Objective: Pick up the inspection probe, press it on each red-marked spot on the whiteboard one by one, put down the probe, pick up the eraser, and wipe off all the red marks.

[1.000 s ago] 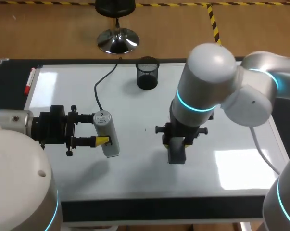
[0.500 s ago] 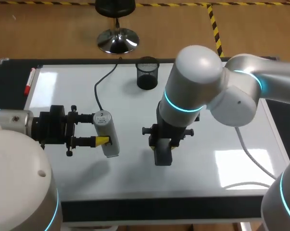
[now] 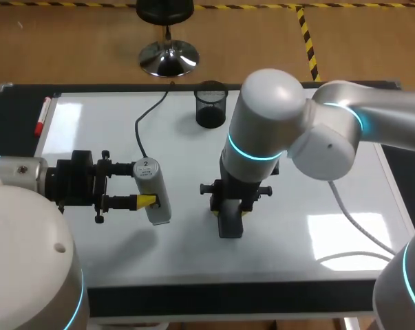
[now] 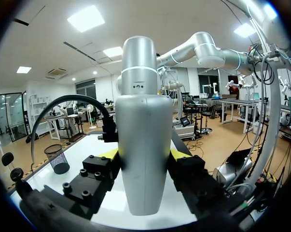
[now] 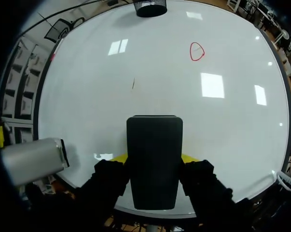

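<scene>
Right tool [image 3: 232,207], clamped on the eraser [image 5: 154,145], has slid left over the whiteboard [image 3: 193,254]; left tool [image 3: 144,184] grips the probe [image 3: 153,194] nearby — risk: further leftward travel clips it, red circle [image 5: 197,51] left unwiped.

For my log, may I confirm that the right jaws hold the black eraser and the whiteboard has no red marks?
Not quite: the right wrist view shows a red circle on the whiteboard; the right jaws do hold the black eraser.
</scene>
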Action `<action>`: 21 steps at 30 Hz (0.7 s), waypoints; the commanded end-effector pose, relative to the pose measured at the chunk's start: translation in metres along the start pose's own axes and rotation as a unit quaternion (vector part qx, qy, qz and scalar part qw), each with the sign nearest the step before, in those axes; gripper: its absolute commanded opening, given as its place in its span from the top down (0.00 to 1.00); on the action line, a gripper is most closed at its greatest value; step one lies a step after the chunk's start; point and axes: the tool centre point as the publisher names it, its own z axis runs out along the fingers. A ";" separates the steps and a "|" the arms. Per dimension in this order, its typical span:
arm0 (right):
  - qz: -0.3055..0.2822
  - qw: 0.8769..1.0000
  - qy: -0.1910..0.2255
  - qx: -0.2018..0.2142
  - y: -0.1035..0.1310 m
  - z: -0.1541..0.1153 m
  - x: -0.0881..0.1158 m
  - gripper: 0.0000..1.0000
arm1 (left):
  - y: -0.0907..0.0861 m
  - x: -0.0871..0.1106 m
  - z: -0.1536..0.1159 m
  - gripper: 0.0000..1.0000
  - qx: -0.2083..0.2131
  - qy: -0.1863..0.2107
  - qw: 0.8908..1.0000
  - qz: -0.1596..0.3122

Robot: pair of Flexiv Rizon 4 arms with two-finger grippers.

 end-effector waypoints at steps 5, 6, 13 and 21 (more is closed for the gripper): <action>0.003 1.000 -0.003 0.005 0.000 0.014 -0.008 1.00 | -0.001 0.001 0.000 1.00 0.001 -0.002 1.000 0.002; 0.003 1.000 -0.004 0.005 0.000 0.015 -0.009 1.00 | -0.001 0.001 0.000 1.00 0.001 -0.002 1.000 0.002; 0.011 1.000 -0.012 0.008 0.004 0.018 -0.025 1.00 | -0.001 0.001 0.000 1.00 0.001 -0.002 1.000 0.002; 0.018 0.999 -0.026 0.007 0.005 0.016 -0.044 1.00 | -0.001 0.001 0.000 1.00 0.001 -0.002 1.000 0.002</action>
